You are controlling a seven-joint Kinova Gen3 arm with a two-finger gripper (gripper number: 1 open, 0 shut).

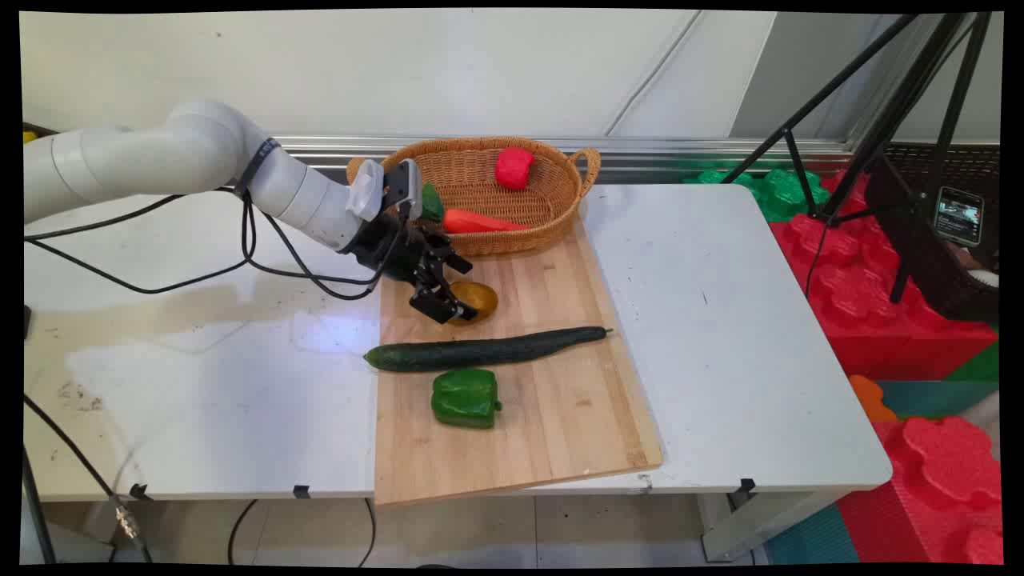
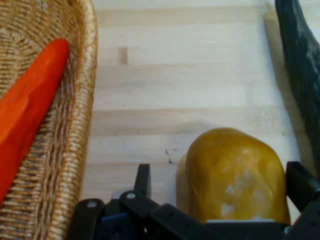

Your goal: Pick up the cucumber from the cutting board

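My gripper [image 1: 450,310] is low over the wooden cutting board [image 1: 560,416], open, with its fingers on either side of a yellow-brown rounded vegetable [image 1: 478,299]. In the hand view that vegetable [image 2: 235,175] fills the space between the fingers; the left finger [image 2: 143,180] stands a little apart from it and the right finger [image 2: 300,184] is close against it. Just behind it stands a wicker basket [image 1: 560,216] holding an orange carrot [image 1: 480,222], a red pepper [image 1: 514,168] and something green [image 1: 432,202]. The carrot [image 2: 30,105] and basket wall [image 2: 75,150] show at the hand view's left.
A long dark cucumber [image 1: 488,350] lies across the board in front of the gripper, and is also at the hand view's right edge as the cucumber [image 2: 302,65]. A green pepper [image 1: 466,398] sits nearer the front. A black tripod [image 1: 880,120] and red foam blocks [image 1: 880,304] stand right of the table.
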